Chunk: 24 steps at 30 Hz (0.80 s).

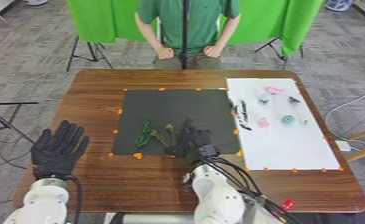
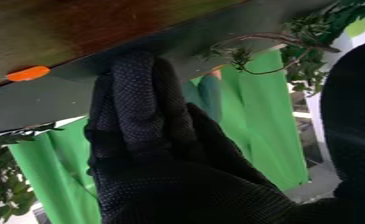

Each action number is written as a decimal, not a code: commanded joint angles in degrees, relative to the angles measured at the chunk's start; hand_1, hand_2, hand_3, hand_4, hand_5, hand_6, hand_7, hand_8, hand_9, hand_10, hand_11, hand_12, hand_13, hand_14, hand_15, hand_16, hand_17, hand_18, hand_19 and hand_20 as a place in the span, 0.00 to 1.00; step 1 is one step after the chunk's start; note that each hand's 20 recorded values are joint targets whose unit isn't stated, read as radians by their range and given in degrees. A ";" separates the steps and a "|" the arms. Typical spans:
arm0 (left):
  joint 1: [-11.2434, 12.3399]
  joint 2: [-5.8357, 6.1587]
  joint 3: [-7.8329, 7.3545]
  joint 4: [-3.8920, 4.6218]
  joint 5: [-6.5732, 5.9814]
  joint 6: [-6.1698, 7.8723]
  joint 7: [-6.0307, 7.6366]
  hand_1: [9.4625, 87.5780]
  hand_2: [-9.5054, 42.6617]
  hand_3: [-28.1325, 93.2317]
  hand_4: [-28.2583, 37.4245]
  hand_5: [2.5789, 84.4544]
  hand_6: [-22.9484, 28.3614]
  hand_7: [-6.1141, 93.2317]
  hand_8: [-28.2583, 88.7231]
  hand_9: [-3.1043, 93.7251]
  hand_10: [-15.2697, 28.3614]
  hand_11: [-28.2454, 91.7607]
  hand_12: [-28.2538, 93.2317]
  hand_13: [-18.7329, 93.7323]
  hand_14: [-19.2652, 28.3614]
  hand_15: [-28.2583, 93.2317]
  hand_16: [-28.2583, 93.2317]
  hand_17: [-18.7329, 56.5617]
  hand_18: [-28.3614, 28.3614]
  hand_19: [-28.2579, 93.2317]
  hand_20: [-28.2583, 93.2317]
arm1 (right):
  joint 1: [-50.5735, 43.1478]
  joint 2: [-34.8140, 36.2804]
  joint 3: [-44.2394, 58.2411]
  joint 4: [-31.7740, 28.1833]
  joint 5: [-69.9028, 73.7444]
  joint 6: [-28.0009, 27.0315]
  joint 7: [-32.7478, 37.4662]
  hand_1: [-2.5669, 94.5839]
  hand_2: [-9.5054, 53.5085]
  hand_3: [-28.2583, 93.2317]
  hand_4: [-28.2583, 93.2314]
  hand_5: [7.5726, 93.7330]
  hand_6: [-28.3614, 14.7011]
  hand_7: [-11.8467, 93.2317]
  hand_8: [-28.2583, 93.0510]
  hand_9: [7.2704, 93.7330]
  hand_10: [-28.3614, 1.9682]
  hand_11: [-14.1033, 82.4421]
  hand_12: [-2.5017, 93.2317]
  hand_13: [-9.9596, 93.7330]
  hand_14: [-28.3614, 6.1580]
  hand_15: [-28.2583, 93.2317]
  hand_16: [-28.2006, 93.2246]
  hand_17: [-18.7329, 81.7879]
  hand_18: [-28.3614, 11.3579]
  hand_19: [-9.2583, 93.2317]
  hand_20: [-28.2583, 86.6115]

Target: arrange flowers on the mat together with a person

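Note:
On the dark mat (image 1: 174, 107), green sprigs lie near its front: a longer leafy sprig (image 1: 145, 136) and a thinner twig (image 1: 171, 132) beside the right hand (image 1: 193, 141). That hand is over the mat's front right part. In the right wrist view the right hand (image 2: 147, 120) has straight fingers held together, its thumb apart; a brown twig with green needles (image 2: 289, 40) shows between them. My left hand (image 1: 59, 149) is open at the table's left edge, fingers spread and straight. Small pink flowers (image 1: 264, 122) and a grey-green flower (image 1: 288, 119) lie on the white sheet (image 1: 289, 145).
Orange markers such as the orange tab (image 1: 138, 156) line the edges of the mat and sheet. A long dark piece (image 1: 242, 114) lies on the sheet's left side. The brown table (image 1: 134, 185) extends in front of the mat. Cables run along my right arm.

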State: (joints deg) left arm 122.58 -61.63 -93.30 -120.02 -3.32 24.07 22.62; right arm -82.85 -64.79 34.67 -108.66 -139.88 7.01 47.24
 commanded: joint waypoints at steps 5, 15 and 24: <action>0.72 -0.29 0.23 0.05 0.23 0.63 -0.49 0.26 0.46 0.87 0.00 0.57 0.64 0.27 0.14 0.48 0.70 0.47 0.30 0.46 0.76 0.59 0.14 0.16 0.79 0.60 0.32 | 1.82 -0.17 -0.52 0.25 5.03 3.77 0.27 0.25 0.17 0.76 0.00 0.23 0.14 0.14 0.18 0.35 0.00 0.34 0.21 0.45 0.04 0.62 0.29 0.29 0.00 0.75 0.29; 1.24 0.14 0.21 -0.25 -0.25 1.09 0.45 0.26 0.46 0.87 0.00 0.57 0.64 0.28 0.14 0.48 0.70 0.47 0.30 0.46 0.76 0.59 0.14 0.16 0.79 0.60 0.32 | 3.11 1.58 -2.42 2.52 1.23 11.44 -12.23 0.48 0.00 0.87 0.00 0.42 0.40 0.43 0.09 0.40 0.15 0.47 0.22 0.46 0.19 0.60 0.30 0.27 0.07 0.73 0.22; 1.11 0.23 0.36 -0.09 -0.13 0.94 0.20 0.28 0.44 0.87 0.00 0.58 0.64 0.28 0.14 0.48 0.70 0.47 0.30 0.46 0.76 0.60 0.14 0.16 0.79 0.60 0.32 | 3.29 1.58 -3.80 4.00 -0.11 13.25 -13.52 0.62 0.00 0.68 0.00 0.72 0.63 0.60 0.22 0.59 0.36 0.39 0.20 0.55 0.35 0.52 0.34 0.28 0.13 0.66 0.27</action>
State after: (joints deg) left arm 122.87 -61.50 -93.25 -120.14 -3.32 24.28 22.93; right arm -79.52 -63.51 30.81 -103.94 -138.18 25.11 30.73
